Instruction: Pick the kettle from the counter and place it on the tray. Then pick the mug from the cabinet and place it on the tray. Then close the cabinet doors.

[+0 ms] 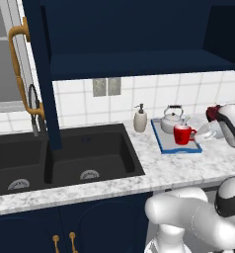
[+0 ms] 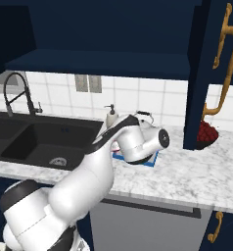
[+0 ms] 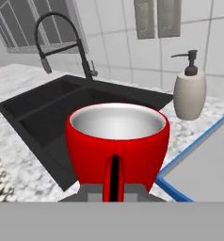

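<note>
While its jaws pinch the handle, the end effector (image 3: 114, 190) holds the red mug (image 3: 117, 141) beside the tray (image 3: 203, 164)

A cream soap dispenser (image 1: 140, 118) stands beside a black double sink (image 1: 65, 158) and black spring faucet (image 3: 62, 42).

Flat, even rendered light with soft shadows, no glare, slightly coarse and blurry throughout
</note>
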### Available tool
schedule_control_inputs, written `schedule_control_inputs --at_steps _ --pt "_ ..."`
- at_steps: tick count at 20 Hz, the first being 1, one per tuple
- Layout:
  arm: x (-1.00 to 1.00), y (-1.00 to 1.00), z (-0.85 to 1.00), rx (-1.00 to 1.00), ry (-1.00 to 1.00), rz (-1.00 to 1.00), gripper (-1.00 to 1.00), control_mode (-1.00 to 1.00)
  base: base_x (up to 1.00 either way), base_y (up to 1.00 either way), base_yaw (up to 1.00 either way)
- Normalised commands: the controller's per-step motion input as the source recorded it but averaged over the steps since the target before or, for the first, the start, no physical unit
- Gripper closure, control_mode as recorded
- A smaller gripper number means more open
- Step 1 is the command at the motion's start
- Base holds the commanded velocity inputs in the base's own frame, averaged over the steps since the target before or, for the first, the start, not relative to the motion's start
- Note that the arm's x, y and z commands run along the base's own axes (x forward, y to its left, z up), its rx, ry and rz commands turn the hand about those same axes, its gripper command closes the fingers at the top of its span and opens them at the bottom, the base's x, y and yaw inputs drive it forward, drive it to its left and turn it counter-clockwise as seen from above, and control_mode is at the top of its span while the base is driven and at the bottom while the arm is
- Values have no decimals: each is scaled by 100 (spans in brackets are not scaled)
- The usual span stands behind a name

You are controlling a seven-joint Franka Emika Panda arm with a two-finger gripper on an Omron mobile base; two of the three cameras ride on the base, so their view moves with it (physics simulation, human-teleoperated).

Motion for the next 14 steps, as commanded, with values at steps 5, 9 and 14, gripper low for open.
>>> schedule_control_inputs --at_steps 5,9,14 --pt "36 -14 -30 -9 0 0 100 -100 0 0 0" --pt "42 -16 -30 -5 0 0 100 -100 0 0 0" --pt "42 -20 -25 -1 0 0 100 -100 0 0 0"
